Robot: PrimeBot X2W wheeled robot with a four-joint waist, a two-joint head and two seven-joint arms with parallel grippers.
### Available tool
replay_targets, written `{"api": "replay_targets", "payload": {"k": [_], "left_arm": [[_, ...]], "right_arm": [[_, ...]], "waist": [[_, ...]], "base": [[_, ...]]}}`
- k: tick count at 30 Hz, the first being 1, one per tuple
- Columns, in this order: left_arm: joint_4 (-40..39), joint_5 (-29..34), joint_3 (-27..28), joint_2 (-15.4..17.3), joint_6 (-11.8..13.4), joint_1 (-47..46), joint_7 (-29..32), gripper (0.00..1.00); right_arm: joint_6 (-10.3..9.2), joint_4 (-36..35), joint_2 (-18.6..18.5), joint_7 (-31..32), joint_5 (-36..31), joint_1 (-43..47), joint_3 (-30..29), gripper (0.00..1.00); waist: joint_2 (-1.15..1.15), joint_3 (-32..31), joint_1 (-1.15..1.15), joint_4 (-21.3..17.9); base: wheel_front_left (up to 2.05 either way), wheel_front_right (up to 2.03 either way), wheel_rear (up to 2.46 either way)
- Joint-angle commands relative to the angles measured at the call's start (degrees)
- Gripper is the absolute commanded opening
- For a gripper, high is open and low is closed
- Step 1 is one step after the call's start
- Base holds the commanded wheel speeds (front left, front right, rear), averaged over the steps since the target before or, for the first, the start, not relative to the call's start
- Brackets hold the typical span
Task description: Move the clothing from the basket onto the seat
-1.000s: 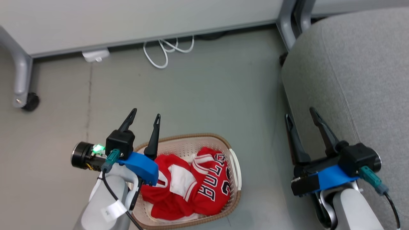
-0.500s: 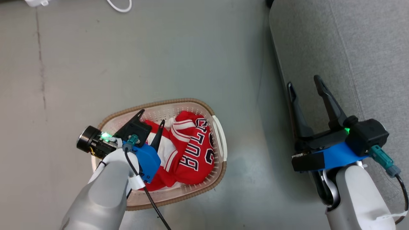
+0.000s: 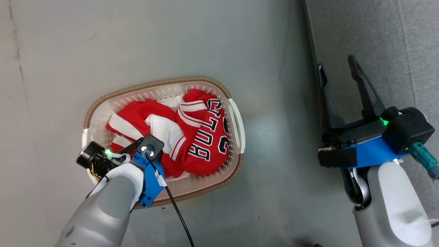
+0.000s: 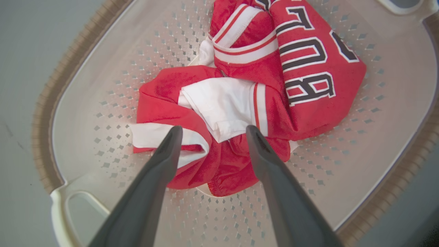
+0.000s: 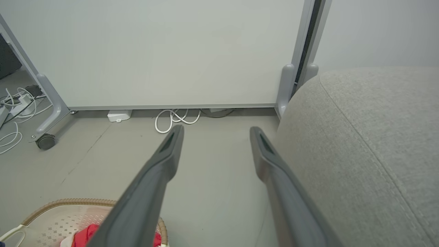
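Grey floor [image 3: 144, 37], basket [image 3: 155, 84], half-legible jersey [image 3: 205, 140]

Floor [image 3: 171, 41]: smooth grey, slightly glossy, with a thin dark crack [image 3: 15, 37] at 10 o'clock in the head view. In the right wrist view a pale partition panel [image 5: 154, 51] spans 10 to 12 o'clock. It is carried on a grey metal leg [image 5: 51, 101] with a black caster [image 5: 45, 141] at 9 o'clock. White cable loops [image 5: 171, 120] and a small white box [image 5: 119, 115] lie at the panel's base. The seat [image 5: 360, 154], grey fabric, stands at 3 to 5 o'clock. Lighting is even.
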Motion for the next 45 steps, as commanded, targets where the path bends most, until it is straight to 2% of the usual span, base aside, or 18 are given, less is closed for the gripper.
{"api": "replay_targets", "payload": {"k": [1, 11, 26, 27, 28, 36, 45], "left_arm": [[0.3, 0.1, -0.3, 0.6, 0.0, -1.3, 0.8, 1.0], [1.0, 0.9, -2.4, 2.0, 0.9, -4.6, 6.7, 1.0], [1.2, 2.4, -5.7, 2.2, 1.9, -10.1, 12.2, 1.0], [1.1, 2.6, -6.0, 2.0, 2.1, -9.9, 12.6, 0.45], [1.1, 2.7, -6.3, 1.8, 2.2, -9.7, 12.9, 0.0], [1.1, 2.0, -7.3, 0.0, 2.6, -9.0, 13.4, 0.0], [0.5, -0.3, -7.2, -1.8, 2.3, -7.7, 7.7, 0.0]], "right_arm": [[0.0, -0.4, -0.1, -0.3, -0.1, -1.3, -0.1, 1.0], [0.0, -3.0, -0.1, -0.3, -0.3, -3.2, -0.2, 1.0], [0.0, -6.6, -0.1, -0.3, -0.3, -3.9, -0.3, 1.0], [0.0, -6.7, -0.1, -0.3, -0.4, -3.7, -0.4, 1.0], [0.0, -6.7, -0.1, -0.3, -0.5, -3.6, -0.6, 1.0], [0.0, -6.1, -0.1, -0.3, -1.0, -3.3, -0.8, 1.0], [0.0, -4.6, -0.1, -0.3, -1.4, -2.2, -1.0, 1.0]], "waist": [[0.0, 1.7, -0.01, -0.1], [0.0, 7.9, -0.01, -0.8], [0.0, 14.5, -0.01, -2.3], [0.0, 14.5, -0.01, -2.3], [0.0, 14.6, -0.01, -2.2], [0.0, 12.9, -0.01, -1.1], [0.0, 8.2, -0.01, 1.0]], "base": [[0.0, 0.0, 0.0], [0.0, 0.0, 0.0], [0.0, 0.0, 0.0], [0.0, 0.0, 0.0], [0.0, 0.0, 0.0], [0.0, 0.0, 0.0], [0.0, 0.0, 0.0]]}}
